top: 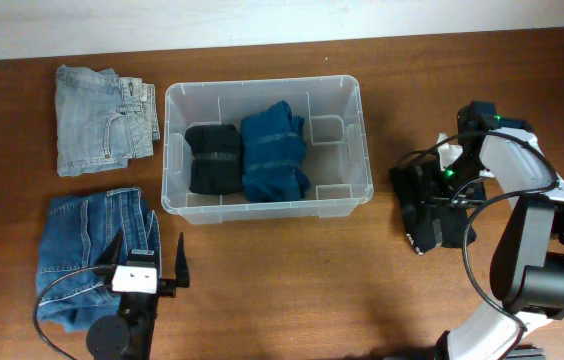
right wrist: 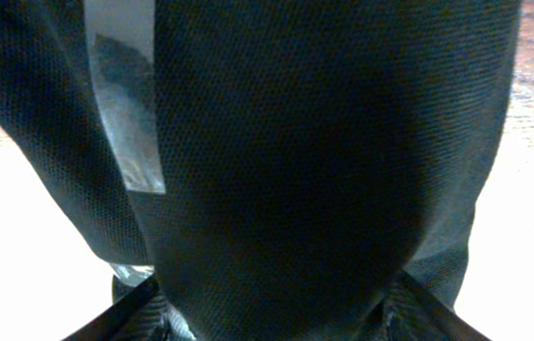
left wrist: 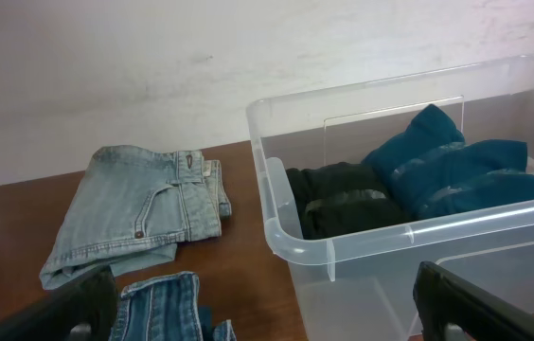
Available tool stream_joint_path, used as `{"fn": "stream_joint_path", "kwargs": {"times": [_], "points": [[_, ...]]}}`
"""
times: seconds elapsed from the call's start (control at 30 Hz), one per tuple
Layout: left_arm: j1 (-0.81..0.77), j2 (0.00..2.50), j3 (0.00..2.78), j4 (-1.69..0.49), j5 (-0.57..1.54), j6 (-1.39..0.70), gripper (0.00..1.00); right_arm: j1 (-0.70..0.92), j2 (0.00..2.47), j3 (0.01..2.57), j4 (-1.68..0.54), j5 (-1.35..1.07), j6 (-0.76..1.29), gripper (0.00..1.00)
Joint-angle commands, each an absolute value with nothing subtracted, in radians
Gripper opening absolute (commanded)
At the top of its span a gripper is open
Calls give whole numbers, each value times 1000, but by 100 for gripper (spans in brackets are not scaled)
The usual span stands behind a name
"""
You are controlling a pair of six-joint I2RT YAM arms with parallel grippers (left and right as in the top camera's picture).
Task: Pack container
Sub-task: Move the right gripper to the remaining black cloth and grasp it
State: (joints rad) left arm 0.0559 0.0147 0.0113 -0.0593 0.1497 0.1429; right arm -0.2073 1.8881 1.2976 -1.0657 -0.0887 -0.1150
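Observation:
The clear plastic container (top: 364, 150) stands at the table's middle back, with a black rolled garment (top: 213, 158) and a blue one (top: 274, 152) side by side in it. To its right a black folded garment (top: 420, 210) lies on the table, and my right gripper (top: 444, 198) is down on it. In the right wrist view the black fabric (right wrist: 324, 142) fills the gap and both fingers (right wrist: 120, 308) press against it. My left gripper (top: 152, 258) hovers open at the front left, next to dark blue jeans (top: 87, 255), with nothing between its fingers (left wrist: 78, 308).
Folded light blue jeans (top: 102, 118) lie at the back left, beside the container's left wall (left wrist: 276, 204). The dark blue jeans (left wrist: 168, 308) sit just below the left gripper (left wrist: 267, 313). The right third of the container holds nothing.

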Motion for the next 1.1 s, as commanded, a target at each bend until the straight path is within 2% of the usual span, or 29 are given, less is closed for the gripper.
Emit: {"fn": "stream_joint_path", "kwargs": {"times": [0.0, 0.13, 0.3, 0.4, 0.47, 0.5, 0.73, 1.07], "points": [[62, 6, 9, -65, 150, 163, 99, -210, 1909, 1284, -1066, -128, -97, 57], [62, 6, 9, -65, 150, 163, 99, -210, 1909, 1287, -1066, -128, -91, 58], [62, 6, 9, -65, 150, 163, 99, -211, 1909, 1295, -1052, -129, 15, 56], [62, 6, 9, -65, 150, 163, 99, -212, 1909, 1298, -1031, -151, 73, 50], [62, 6, 9, -65, 150, 163, 99, -215, 1909, 1305, -1023, -189, 98, 38], [62, 6, 9, -65, 150, 163, 99, -218, 1909, 1311, -1021, -210, 114, 37], [62, 6, 9, -65, 150, 163, 99, -271, 1908, 1393, -1065, -332, 141, 35], [62, 6, 9, -65, 150, 163, 99, -294, 1908, 1683, -1316, -328, 130, 34]]}}
